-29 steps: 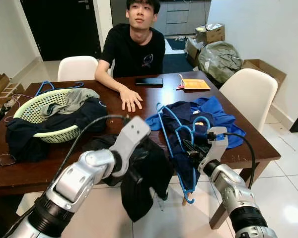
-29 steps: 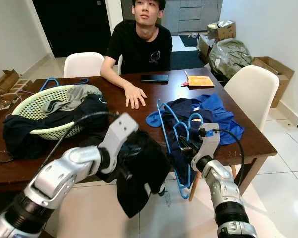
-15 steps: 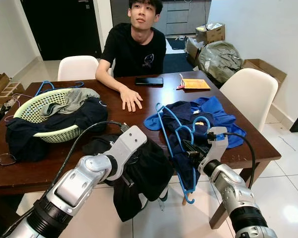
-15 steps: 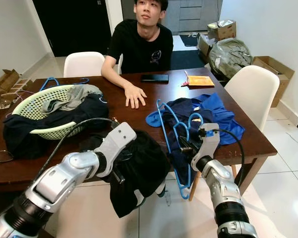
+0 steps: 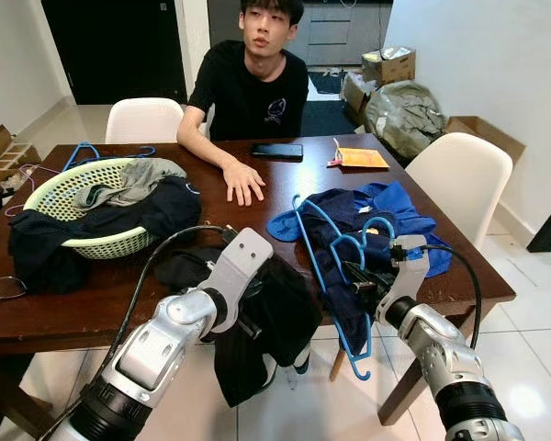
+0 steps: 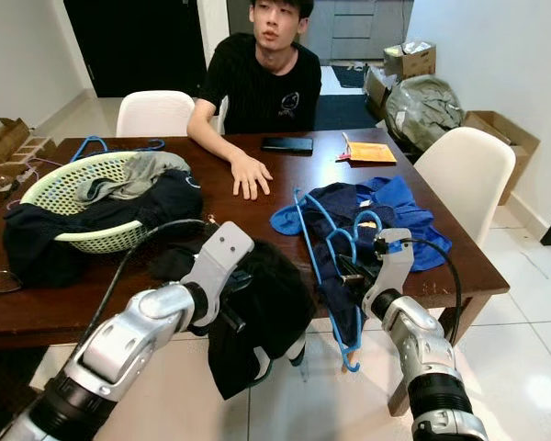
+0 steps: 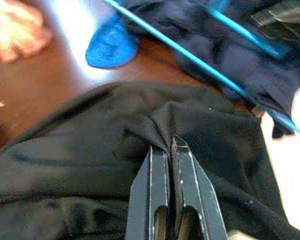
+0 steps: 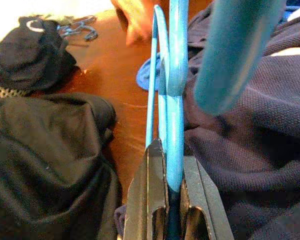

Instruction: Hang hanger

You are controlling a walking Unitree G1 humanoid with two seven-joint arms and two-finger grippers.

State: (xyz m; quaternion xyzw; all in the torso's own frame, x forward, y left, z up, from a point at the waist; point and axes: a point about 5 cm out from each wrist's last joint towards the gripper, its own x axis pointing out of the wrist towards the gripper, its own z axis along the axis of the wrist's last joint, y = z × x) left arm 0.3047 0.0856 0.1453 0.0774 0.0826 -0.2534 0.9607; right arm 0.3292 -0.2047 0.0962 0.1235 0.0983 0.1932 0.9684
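Note:
A blue plastic hanger [image 5: 335,276] stands tilted at the table's front edge, in front of a dark navy garment [image 5: 349,266]. My right gripper [image 5: 365,283] is shut on the hanger's neck, and its fingers [image 8: 155,200] clamp the blue bar [image 8: 172,125]. My left gripper [image 7: 170,150] is shut on a fold of a black garment [image 5: 266,322] that hangs off the front edge of the brown table [image 5: 92,303]. The black cloth lies just left of the hanger.
A person in a black shirt [image 5: 248,92] sits at the far side with a hand [image 5: 242,184] flat on the table. A green laundry basket [image 5: 101,207] full of clothes stands at the left. A blue cloth [image 5: 395,211], a phone [image 5: 275,150], an orange envelope [image 5: 360,157] and white chairs [image 5: 461,175] are around.
My left arm has drawn the black garment slightly closer to the hanger. The right gripper and the hanger sit a little lower and further right in view; the camera has shifted slightly.

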